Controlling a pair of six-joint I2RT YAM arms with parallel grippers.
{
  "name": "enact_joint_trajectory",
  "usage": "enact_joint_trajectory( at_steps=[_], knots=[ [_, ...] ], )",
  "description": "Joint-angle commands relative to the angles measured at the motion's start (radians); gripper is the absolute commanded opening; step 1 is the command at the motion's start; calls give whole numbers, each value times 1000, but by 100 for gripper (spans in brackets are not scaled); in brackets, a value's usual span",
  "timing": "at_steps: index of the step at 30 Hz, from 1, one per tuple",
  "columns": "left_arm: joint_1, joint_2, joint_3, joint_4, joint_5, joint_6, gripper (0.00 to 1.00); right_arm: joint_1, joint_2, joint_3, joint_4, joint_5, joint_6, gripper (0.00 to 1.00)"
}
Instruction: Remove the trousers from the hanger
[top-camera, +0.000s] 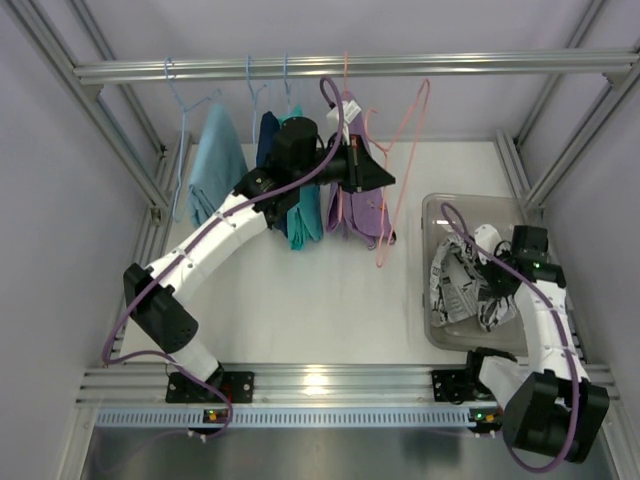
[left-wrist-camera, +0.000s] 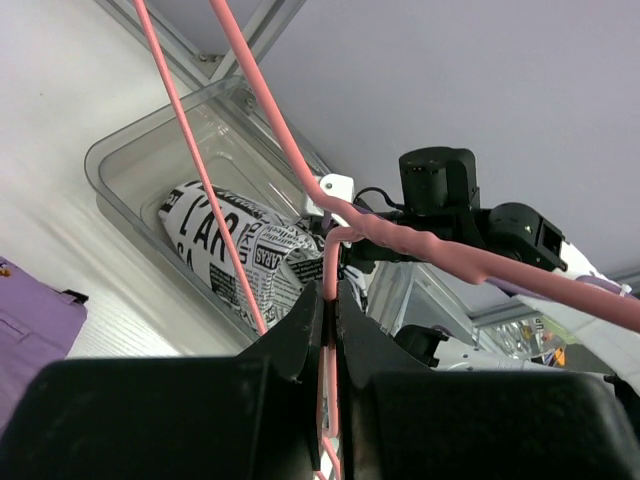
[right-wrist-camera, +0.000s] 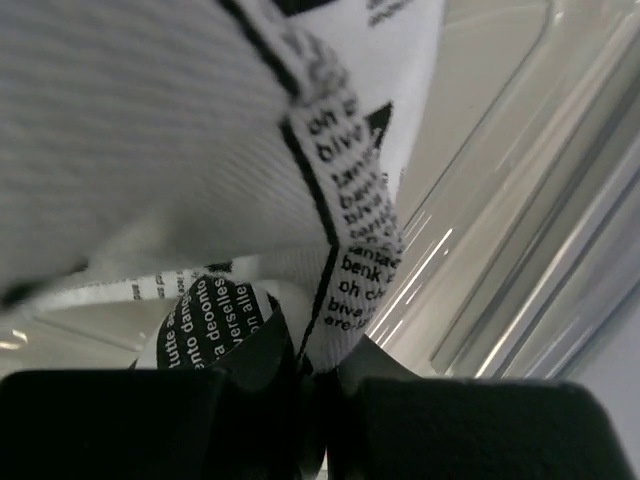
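Note:
The thin pink wire hanger (top-camera: 404, 165) is held bare, tilted, off the top rail. My left gripper (top-camera: 378, 178) is shut on its wire; in the left wrist view the pink wire (left-wrist-camera: 331, 285) runs between the closed fingers of the gripper (left-wrist-camera: 331, 300). The trousers (top-camera: 457, 285), white with black newspaper print, lie bunched in the clear bin (top-camera: 432, 215) at the right. My right gripper (top-camera: 477, 262) is down in the bin, shut on a fold of the trousers (right-wrist-camera: 200, 150); in the right wrist view the fabric is pinched between the fingers of the gripper (right-wrist-camera: 315, 352). The trousers also show in the left wrist view (left-wrist-camera: 230, 240).
On the rail (top-camera: 480, 64), left of the pink hanger, light-blue wire hangers carry a light-blue cloth (top-camera: 216, 160) and a teal garment (top-camera: 305, 215), and another pink hanger carries a purple garment (top-camera: 358, 215). The bin wall (right-wrist-camera: 520, 250) is close beside my right gripper. The aluminium frame posts stand at both sides.

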Motion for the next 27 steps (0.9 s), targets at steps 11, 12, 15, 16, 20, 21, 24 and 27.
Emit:
enact_joint_trajectory(
  at_steps=[11, 12, 15, 16, 20, 21, 24, 27],
  knots=[
    [-78, -29, 23, 7, -6, 118, 0, -268, 13, 241, -320, -449, -189, 65],
    [-87, -28, 23, 4, -27, 116, 0, -282, -20, 270, -334, -492, -184, 66],
    [-124, -29, 22, -7, -98, 112, 0, -325, -89, 369, -368, -633, -140, 67],
    [-135, -31, 19, -10, -119, 115, 0, -328, -103, 408, -370, -658, -90, 68],
    [-207, -24, 39, -50, -291, 115, 0, -328, -169, 504, -370, -811, 70, 77],
    [-239, -18, 48, -76, -378, 110, 0, -328, -175, 536, -373, -845, 101, 77],
    [-326, 24, 144, -158, -616, 79, 0, -328, -200, 577, -370, -992, 272, 74],
    [-377, 89, 253, -244, -794, 33, 0, -328, -244, 570, -350, -1129, 402, 68]
  ],
)
